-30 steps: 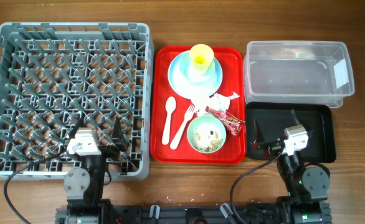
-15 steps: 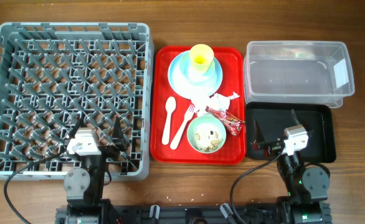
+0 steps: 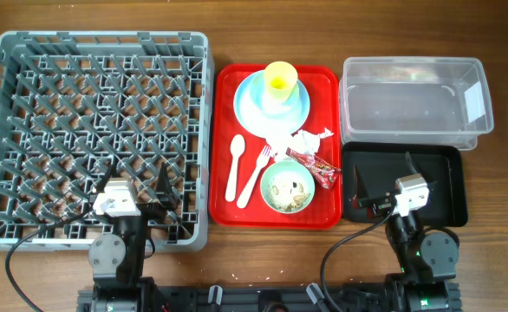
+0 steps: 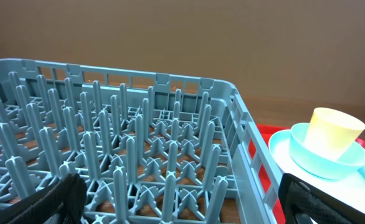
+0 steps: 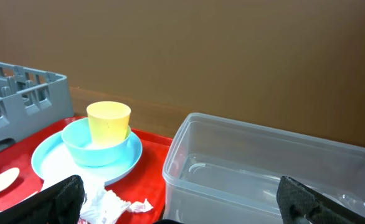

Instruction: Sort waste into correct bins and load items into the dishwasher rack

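Red tray [image 3: 228, 212], counter centre: yellow cup [image 3: 280, 80] on blue plate [image 3: 252, 111], spoon [image 3: 236, 165], fork [image 3: 256, 175], green bowl [image 3: 267, 186] holding rice scraps [image 3: 290, 194], napkin [image 3: 306, 139], red wrapper [image 3: 317, 167] (nothing sorted yet). Rack [image 3: 98, 39] left, clear tub [image 3: 410, 113] and black tray [image 3: 445, 173] right, likely flanking for short reaches. Left jaws, right jaws: spread wide, empty, parked well above the table.

Looks like a robot lab, not a kitchen: wooden table [image 3: 497, 26], plain brown wall [image 5: 232, 50] behind the red tray [image 3: 224, 130], loose cables [image 3: 8, 260] in front of it.
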